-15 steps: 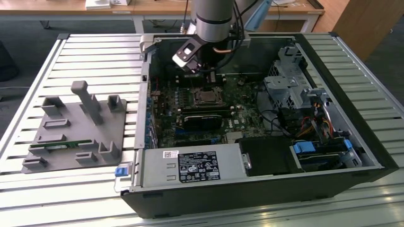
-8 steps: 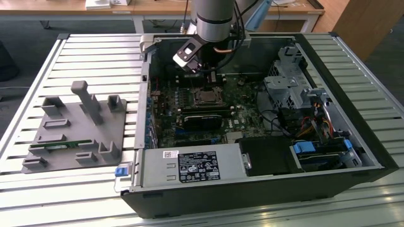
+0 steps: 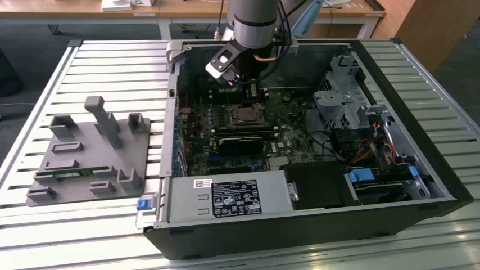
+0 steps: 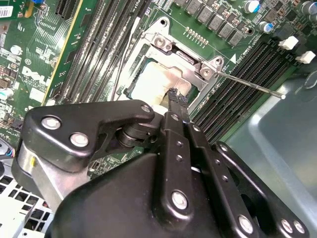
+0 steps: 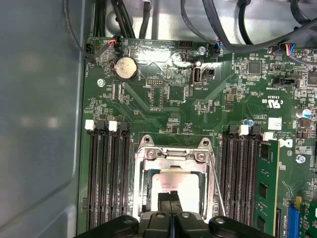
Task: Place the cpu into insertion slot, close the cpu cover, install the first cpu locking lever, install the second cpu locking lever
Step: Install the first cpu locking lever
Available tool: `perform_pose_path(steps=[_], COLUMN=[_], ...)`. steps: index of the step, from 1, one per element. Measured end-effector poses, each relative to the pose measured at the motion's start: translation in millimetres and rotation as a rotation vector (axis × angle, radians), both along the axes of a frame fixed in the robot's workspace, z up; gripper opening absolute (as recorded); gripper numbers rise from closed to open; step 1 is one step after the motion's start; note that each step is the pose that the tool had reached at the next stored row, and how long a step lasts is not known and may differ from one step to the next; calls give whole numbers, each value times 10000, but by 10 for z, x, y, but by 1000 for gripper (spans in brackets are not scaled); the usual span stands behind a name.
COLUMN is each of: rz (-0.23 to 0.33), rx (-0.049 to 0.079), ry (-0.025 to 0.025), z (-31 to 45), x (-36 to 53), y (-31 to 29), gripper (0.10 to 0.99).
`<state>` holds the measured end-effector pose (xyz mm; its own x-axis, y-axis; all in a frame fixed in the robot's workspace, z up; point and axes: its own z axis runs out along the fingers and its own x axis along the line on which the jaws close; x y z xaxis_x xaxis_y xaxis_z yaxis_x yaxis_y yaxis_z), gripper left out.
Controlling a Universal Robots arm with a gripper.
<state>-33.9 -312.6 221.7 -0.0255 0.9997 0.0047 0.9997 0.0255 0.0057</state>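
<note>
The cpu [image 5: 171, 184] lies flat in its socket on the green motherboard [image 5: 163, 99], its silvery top [image 4: 151, 84] showing through the open centre of the cpu cover [image 5: 171, 154]. The cover [image 4: 161, 42] lies down over the socket. My gripper [image 4: 176, 96] is shut with nothing between its fingers, and its black tips [image 5: 170, 201] sit at the cpu's edge against the cover's rim. A thin locking lever [image 4: 247, 83] sticks out sideways from the socket's corner. Another thin lever [image 5: 216, 183] runs along the socket's side. In the exterior view my gripper [image 3: 251, 100] hangs just above the socket [image 3: 244, 116].
Black memory slots [image 5: 106, 173] flank the socket on both sides. The case wall [image 5: 39, 124] stands close by. A black module [image 3: 240, 143], drive cage [image 3: 341, 101] and power supply [image 3: 225, 197] fill the case. A grey fixture [image 3: 90, 152] sits at the exterior view's left.
</note>
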Motion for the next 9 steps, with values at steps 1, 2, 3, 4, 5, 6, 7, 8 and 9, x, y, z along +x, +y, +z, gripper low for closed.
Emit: perform_pose_path(steps=[1, 2, 3, 4, 5, 6, 7, 8, 9], rz=[0, 0, 0, 0, 0, 1, 0, 1, 0], rx=[-2, -3, -2, -2, -1, -1, 1, 0, -1], ry=[1, 2, 2, 2, 1, 1, 0, 0, 1], z=[2, 5, 7, 10, 12, 13, 13, 13, 15], x=[0, 0, 0, 0, 0, 0, 0, 0, 0], y=[0, 0, 0, 0, 0, 0, 0, 0, 0], gripper=[106, 106, 106, 106, 106, 106, 106, 106, 106])
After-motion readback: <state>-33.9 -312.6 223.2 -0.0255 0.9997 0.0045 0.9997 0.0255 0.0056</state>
